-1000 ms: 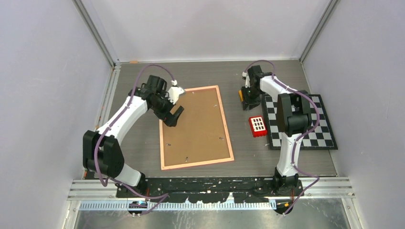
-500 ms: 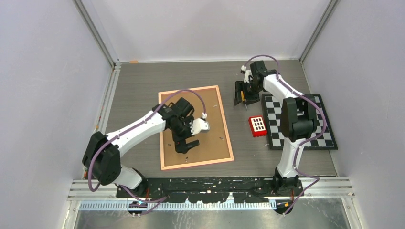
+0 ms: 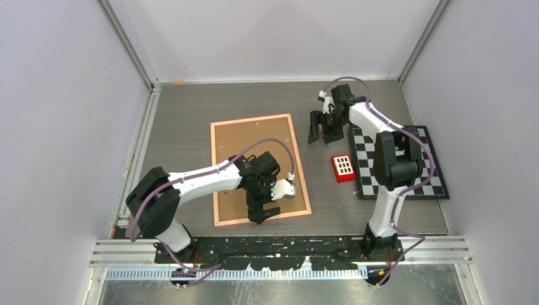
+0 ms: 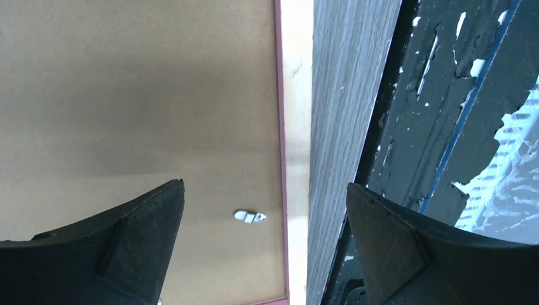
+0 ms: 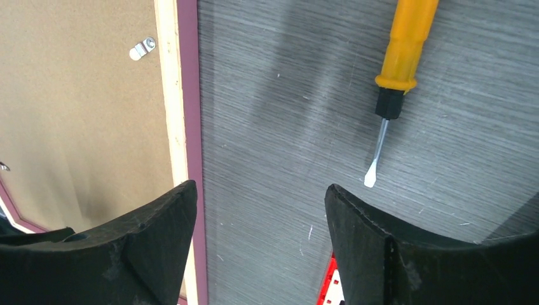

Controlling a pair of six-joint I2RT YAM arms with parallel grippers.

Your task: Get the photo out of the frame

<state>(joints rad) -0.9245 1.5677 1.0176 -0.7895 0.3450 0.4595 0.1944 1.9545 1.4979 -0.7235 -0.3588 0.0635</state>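
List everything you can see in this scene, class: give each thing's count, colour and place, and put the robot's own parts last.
table: one, grey wood-grain, under everything
frame: one, pink border, brown back facing up, table centre
clips: two seen close up, silver, on the frame's back near its edges
screwdriver: one, yellow handle, on the table right of the frame's far end
red block: one, red with white squares, between frame and checkerboard
checkerboard: one, black and white, table's right side
left gripper: one, black, open, above the frame's near edge
right gripper: one, black, open, above the table beside the screwdriver
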